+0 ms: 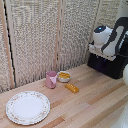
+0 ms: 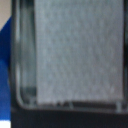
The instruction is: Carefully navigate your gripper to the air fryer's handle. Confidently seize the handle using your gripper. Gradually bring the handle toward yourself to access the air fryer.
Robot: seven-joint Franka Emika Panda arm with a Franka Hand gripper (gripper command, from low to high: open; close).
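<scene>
Fingers are hidden behind the white arm [image 1: 112,37] at the frame's upper right, so their state cannot be told. Directly below sits the air fryer [image 1: 107,66], black, at the right edge of the worktop [image 1: 85,107]; its handle is not discernible.

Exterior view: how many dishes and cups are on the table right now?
3. A large plate at the near left of the exterior view, a pink cup near the middle, and a small bowl just right of the cup. The arm could hide more.
</scene>
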